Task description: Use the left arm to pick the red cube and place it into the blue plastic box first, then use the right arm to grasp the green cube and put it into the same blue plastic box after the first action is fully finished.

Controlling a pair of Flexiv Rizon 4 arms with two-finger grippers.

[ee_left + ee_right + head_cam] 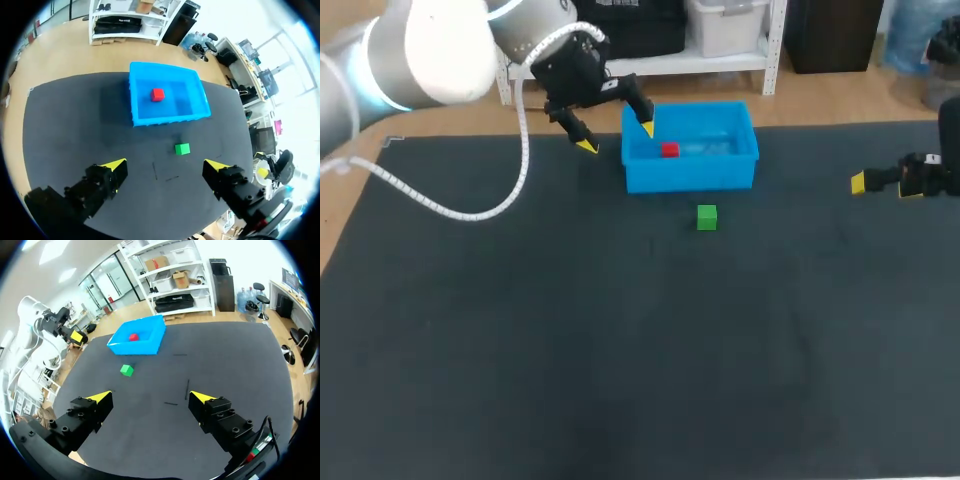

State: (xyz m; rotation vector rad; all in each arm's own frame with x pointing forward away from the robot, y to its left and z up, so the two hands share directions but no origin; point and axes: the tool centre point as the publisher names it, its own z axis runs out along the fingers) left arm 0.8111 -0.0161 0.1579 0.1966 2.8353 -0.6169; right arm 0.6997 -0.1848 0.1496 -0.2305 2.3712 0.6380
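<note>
The red cube (669, 150) lies inside the blue plastic box (690, 178), on its floor toward the left half, with nothing gripping it. The box sits at the far side of the dark counter (620, 350). The green cube (707, 217) rests on the counter just in front of the box, near its front wall but apart from it. The left gripper (617, 137) hangs high to the left and in front of the box with its fingers spread wide and nothing between them; one yellow tip only looks to be above the rim in the head view. The right gripper (151, 396) is well apart at the counter's right side, fingers likewise spread and holding nothing.
</note>
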